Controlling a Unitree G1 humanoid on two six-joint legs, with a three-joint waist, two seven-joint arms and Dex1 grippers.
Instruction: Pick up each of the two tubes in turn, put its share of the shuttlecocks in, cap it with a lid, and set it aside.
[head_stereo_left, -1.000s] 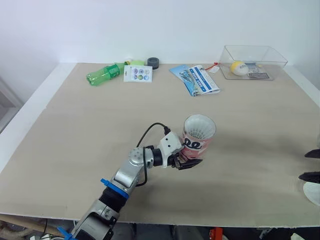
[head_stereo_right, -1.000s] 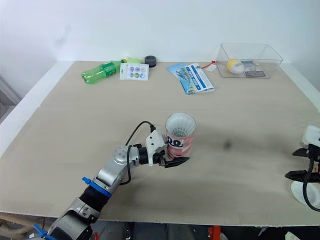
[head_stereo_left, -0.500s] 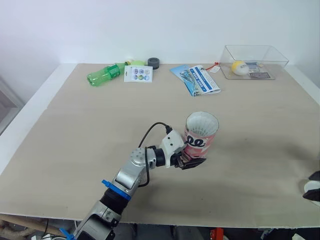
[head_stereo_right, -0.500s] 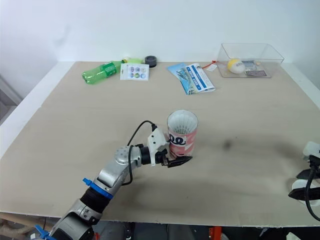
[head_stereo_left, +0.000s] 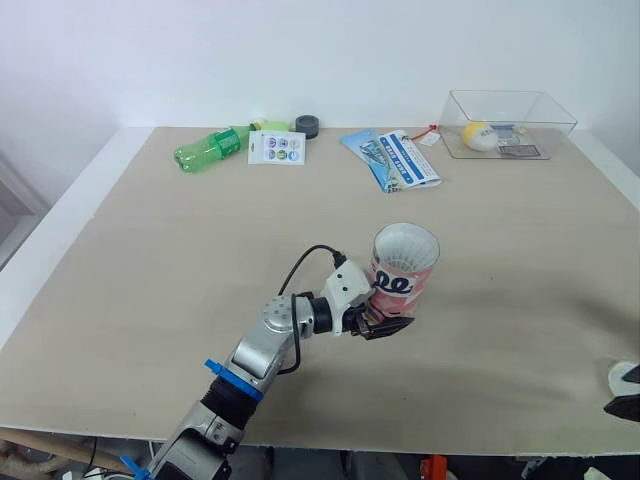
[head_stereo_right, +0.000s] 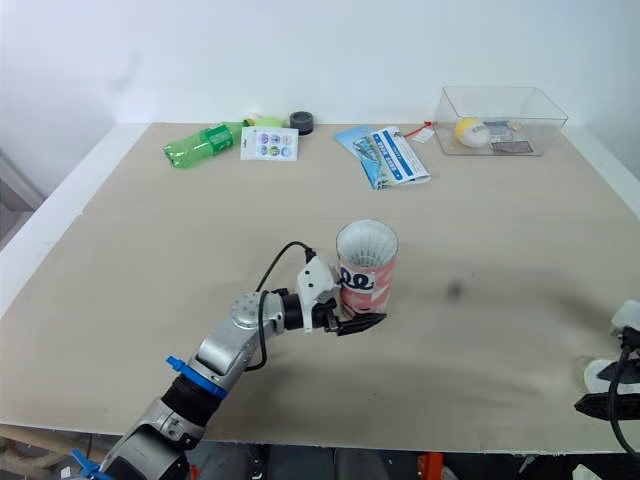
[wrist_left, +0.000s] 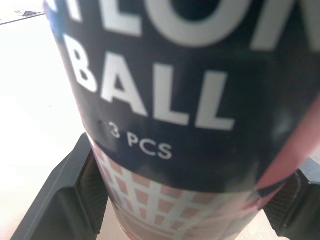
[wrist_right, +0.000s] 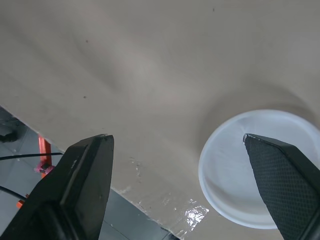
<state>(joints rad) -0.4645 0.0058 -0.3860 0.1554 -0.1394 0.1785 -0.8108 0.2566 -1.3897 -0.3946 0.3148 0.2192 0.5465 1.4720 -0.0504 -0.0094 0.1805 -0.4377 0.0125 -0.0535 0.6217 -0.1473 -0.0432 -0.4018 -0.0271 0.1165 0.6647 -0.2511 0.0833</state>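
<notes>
A red and white tube (head_stereo_left: 403, 268) stands upright near the middle of the table, with the white skirt of a shuttlecock (head_stereo_left: 405, 246) showing in its open top. My left gripper (head_stereo_left: 385, 322) is shut on the tube's lower part. The left wrist view has the tube's dark printed label (wrist_left: 185, 100) close up between the two fingers (wrist_left: 60, 200). At the table's near right edge lies a white round lid (wrist_right: 252, 167). My right gripper (wrist_right: 176, 136) hangs open just above it, with one finger over the lid and the other over bare table.
Along the far edge lie a green bottle (head_stereo_left: 210, 148), a sticker card (head_stereo_left: 277, 147), a grey roll (head_stereo_left: 307, 125), a blue booklet (head_stereo_left: 395, 158) and a clear box (head_stereo_left: 508, 122) holding a yellow ball. The table's front edge (wrist_right: 150, 200) runs close by the lid.
My right gripper has drawn back toward the near right corner, over the lid. The left gripper and the tube have shifted slightly to the right.
</notes>
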